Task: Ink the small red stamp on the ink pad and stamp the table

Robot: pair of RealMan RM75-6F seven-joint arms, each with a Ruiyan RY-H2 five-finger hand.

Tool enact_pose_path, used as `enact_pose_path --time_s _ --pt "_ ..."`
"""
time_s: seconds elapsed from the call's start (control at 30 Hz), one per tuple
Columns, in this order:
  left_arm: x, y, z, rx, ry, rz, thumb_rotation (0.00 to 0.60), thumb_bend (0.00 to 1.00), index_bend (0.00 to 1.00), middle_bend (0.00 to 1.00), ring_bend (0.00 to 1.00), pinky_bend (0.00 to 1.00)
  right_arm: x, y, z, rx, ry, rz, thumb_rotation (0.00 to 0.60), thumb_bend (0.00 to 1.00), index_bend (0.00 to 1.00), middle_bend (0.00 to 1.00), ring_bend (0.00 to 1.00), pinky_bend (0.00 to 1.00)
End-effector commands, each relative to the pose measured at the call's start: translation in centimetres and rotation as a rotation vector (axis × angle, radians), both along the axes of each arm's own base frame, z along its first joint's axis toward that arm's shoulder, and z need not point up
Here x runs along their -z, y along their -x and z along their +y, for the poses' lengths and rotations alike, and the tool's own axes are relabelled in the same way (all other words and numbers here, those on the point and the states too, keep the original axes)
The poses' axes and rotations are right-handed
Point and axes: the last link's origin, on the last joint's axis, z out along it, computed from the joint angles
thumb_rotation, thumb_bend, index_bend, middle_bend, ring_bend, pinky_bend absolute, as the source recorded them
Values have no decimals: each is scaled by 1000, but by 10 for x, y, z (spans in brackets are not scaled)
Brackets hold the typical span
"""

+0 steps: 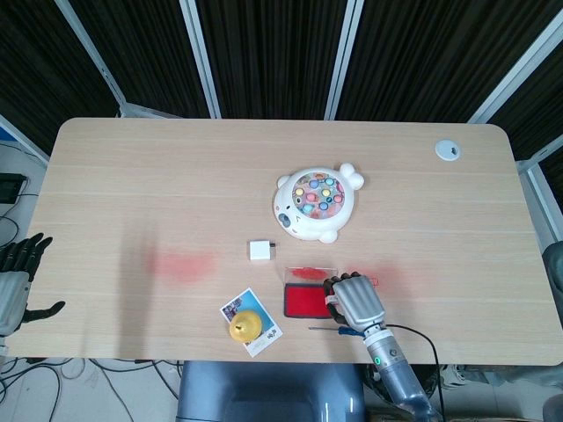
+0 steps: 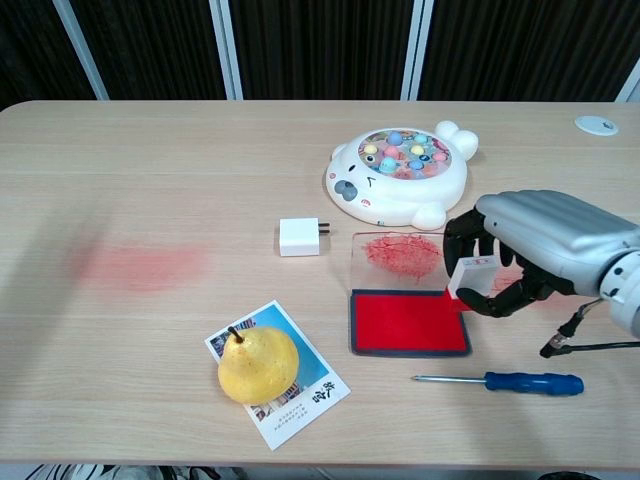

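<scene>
My right hand pinches the small red stamp, whose white top shows between its fingers. The hand holds the stamp over the right edge of the open ink pad, a red pad in a dark frame. I cannot tell whether the stamp touches the pad. In the head view the hand hides the stamp. The pad's clear lid, smeared red, lies just behind it. My left hand hangs off the table's left edge, fingers apart, holding nothing.
A blue-handled screwdriver lies in front of the pad. A pear on a photo card, a white charger and a white fishing-game toy surround the pad. A red stain marks the table at the left.
</scene>
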Motion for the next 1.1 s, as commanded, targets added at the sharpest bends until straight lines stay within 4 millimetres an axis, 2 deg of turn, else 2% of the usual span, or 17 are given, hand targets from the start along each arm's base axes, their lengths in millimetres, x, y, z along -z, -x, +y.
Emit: enact_pose_path --time_s 0.03,0.3,0.57,1.1 --pt "0 0 0 -1 0 0 600 0 0 0 0 0 10 -8 3 3 -24 -10 600 641 780 622 477 471" --pt "1 0 0 -6 9 -6 600 0 0 0 0 0 37 -19 5 43 -49 -57 600 642 788 626 479 471" --pt "1 0 1 -10 14 -13 600 0 0 0 0 0 49 -27 2 45 -11 -101 600 642 789 626 479 471" --pt "1 0 1 -15 18 -16 600 0 0 0 0 0 62 -14 3 55 -10 -83 600 642 800 632 479 471"
